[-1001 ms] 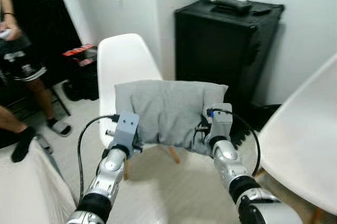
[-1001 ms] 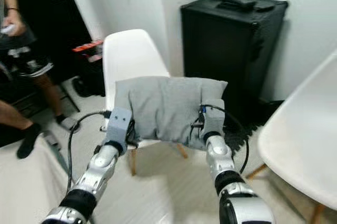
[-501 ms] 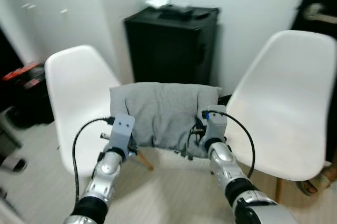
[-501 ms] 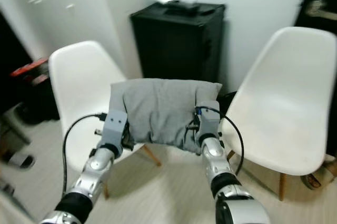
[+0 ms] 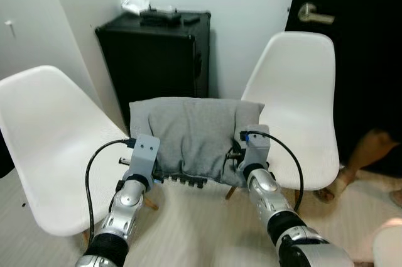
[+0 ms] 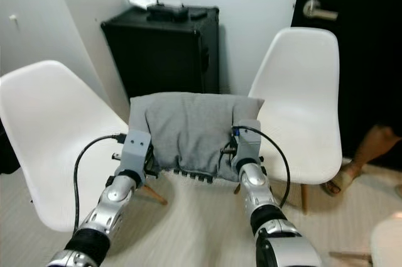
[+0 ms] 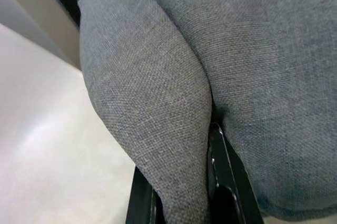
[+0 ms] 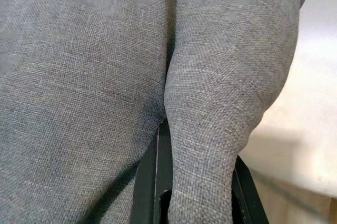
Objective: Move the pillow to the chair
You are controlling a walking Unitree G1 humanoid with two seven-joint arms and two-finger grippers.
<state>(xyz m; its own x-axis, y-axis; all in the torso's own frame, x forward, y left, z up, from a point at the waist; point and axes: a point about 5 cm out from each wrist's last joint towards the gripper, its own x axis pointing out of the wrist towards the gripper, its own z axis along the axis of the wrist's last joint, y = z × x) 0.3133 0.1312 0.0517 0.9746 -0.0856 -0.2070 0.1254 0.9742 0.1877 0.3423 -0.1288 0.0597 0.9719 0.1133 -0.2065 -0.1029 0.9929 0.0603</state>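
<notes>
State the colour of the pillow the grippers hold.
The pillow is plain grey with a fine woven texture, seen best in the left wrist view.

My left gripper (image 7: 181, 203) and right gripper (image 8: 195, 192): fingertips buried in pillow (image 5: 188, 135) folds, only black finger bases showing. Pillow hides floor gap between both chairs. Left chair (image 5: 44, 147) cut by frame edge. Person's leg (image 5: 367, 151) cropped at right. Items on black case (image 5: 157, 53) too small to identify.

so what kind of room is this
Probably a small room in a home: two white shell chairs flank a black case, with a dark door on the right.
</notes>
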